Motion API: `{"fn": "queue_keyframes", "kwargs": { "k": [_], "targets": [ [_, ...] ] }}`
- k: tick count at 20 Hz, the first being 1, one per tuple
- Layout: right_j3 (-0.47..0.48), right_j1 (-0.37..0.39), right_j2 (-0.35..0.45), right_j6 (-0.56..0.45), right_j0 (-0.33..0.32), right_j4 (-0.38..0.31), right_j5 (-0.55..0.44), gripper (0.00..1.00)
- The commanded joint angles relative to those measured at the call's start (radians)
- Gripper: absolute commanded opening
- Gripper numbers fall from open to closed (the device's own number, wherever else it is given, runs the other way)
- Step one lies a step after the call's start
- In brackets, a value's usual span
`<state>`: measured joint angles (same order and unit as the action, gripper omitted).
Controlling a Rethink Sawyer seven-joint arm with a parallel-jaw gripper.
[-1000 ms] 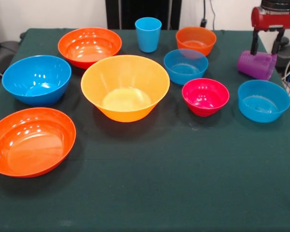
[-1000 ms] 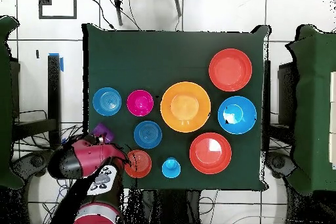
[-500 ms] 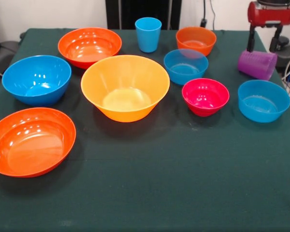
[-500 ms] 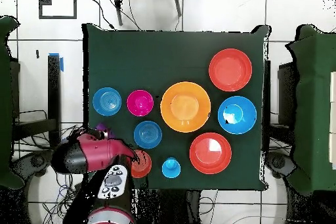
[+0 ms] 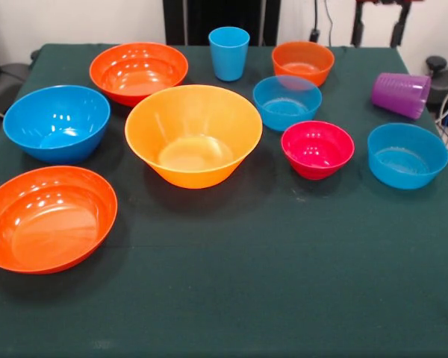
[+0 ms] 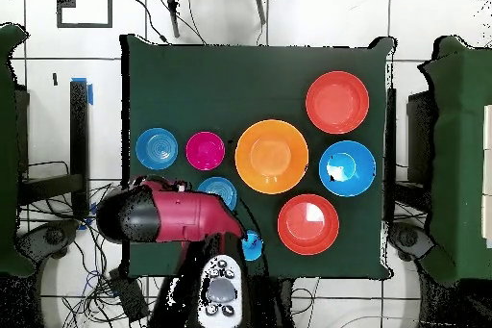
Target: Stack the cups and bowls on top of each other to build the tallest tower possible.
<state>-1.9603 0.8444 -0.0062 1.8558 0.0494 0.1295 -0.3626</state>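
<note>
The purple cup [image 5: 401, 95] lies on its side at the table's far right; the arm hides it in the overhead view. The light blue cup [image 5: 229, 52] stands upright at the far edge and shows partly in the overhead view [image 6: 252, 244]. My gripper [image 5: 376, 28] is open and empty, high at the picture's top, up and left of the purple cup. The yellow-orange bowl [image 5: 193, 133] sits mid-table. The pink bowl [image 5: 317, 148], two small blue bowls [image 5: 287, 101] [image 5: 407, 153] and the small orange bowl [image 5: 302, 61] sit to its right. Nothing is stacked.
A large blue bowl [image 5: 56, 121] and two large red-orange bowls [image 5: 138, 71] [image 5: 48, 216] sit on the left. The green table [image 5: 284, 283] is bare along its near side. In the overhead view the red arm [image 6: 163, 218] covers the table's lower left corner.
The gripper has let go of the purple cup, risen and moved left in the front view. The cup now lies alone on its side. In the overhead view the arm has swung right.
</note>
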Motion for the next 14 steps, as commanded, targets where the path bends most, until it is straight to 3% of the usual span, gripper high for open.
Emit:
{"fn": "queue_keyframes", "kwargs": {
  "k": [1, 4, 7, 14],
  "targets": [
    [-0.066, 0.147, 0.098, -0.101, -0.07, -0.071, -0.25, 1.0],
    [-0.083, 0.191, 0.105, -0.155, -0.122, -0.088, -0.288, 1.0],
    [-0.137, 0.219, 0.12, -0.212, -0.196, -0.111, -0.262, 1.0],
    [-0.325, 0.244, 0.162, -0.236, -0.394, -0.241, -0.045, 1.0]
  ]
}}
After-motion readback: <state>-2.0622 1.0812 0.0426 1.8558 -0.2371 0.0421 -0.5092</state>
